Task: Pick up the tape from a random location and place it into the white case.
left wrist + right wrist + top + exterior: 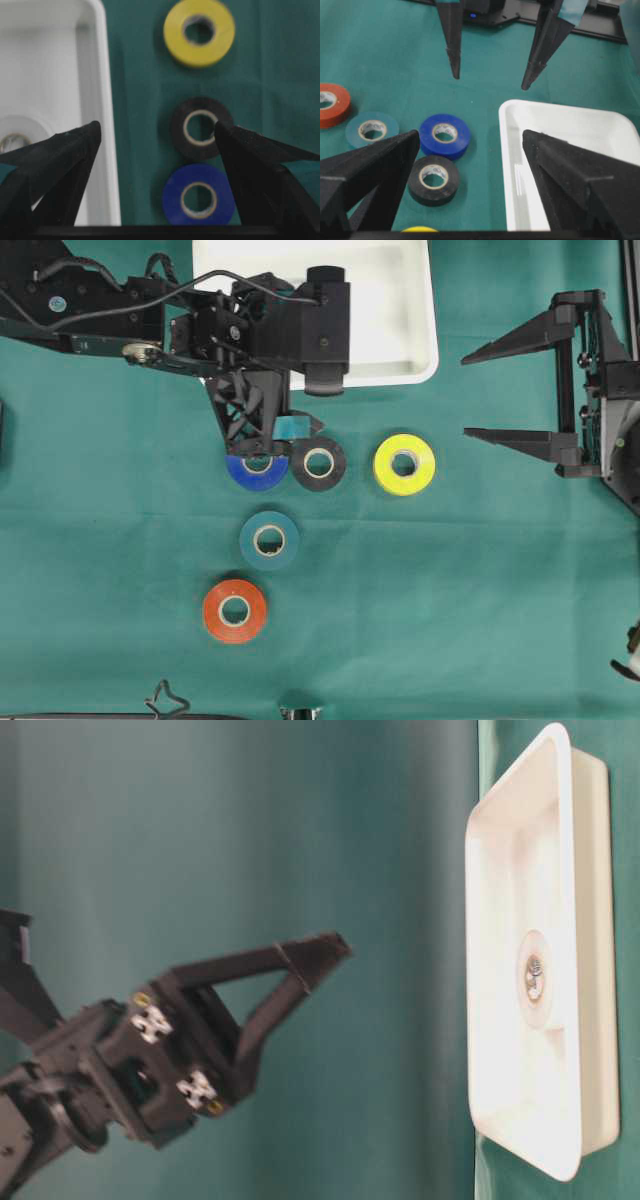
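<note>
Open left gripper (pixel 262 445) above blue tape (pixel 256 470)

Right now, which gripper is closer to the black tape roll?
Left. The left gripper hangs open high over the table, near the black tape roll, with the white case beside it. The right gripper sits open far off at the table's right side, beyond the yellow roll.

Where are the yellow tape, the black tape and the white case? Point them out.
yellow tape (pixel 404 464), overhead view, on its upper face.
black tape (pixel 320 464), overhead view, on its upper face.
white case (pixel 425 350), overhead view, on its right rim.
</note>
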`<state>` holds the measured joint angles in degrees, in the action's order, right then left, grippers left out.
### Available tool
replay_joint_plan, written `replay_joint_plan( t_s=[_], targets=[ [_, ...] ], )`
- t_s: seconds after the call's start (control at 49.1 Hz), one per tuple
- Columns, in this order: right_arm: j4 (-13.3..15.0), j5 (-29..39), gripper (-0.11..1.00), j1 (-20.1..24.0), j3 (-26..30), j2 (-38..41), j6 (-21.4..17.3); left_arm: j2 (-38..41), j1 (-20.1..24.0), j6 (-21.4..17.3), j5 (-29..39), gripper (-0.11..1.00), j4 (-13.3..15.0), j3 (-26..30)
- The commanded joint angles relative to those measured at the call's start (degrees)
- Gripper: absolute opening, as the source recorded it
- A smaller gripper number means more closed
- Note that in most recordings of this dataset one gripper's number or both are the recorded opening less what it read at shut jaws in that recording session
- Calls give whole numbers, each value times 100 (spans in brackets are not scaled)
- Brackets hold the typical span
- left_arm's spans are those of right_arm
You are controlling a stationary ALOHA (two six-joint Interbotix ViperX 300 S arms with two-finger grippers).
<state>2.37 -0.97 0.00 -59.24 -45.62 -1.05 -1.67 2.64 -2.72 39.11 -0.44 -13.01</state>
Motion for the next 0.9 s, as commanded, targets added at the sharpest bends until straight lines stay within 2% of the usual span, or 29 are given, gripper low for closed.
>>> replay_joint_plan(
  t_s=[0.0, 0.142, 0.427, 0.692, 0.875],
  targets=[
    [0, 0, 92, 18, 176, -18, -18, -387, -26, -9, -53, 98, 0, -97],
    [-9, 35, 92, 18, 176, -97, -9, -932, -62, -9, -475, 98, 9, -686],
    [0, 193, 92, 18, 185, -211, 0, -2470, -88, 0, -1995, 98, 44, -2294],
    [0, 272, 92, 18, 149, -255, 0, -3823, -97, 70, -2681, 98, 97, -3472],
    [0, 281, 92, 18, 97, -272, 9, -4474, -97, 325, -3190, 98, 97, -4307]
  ],
)
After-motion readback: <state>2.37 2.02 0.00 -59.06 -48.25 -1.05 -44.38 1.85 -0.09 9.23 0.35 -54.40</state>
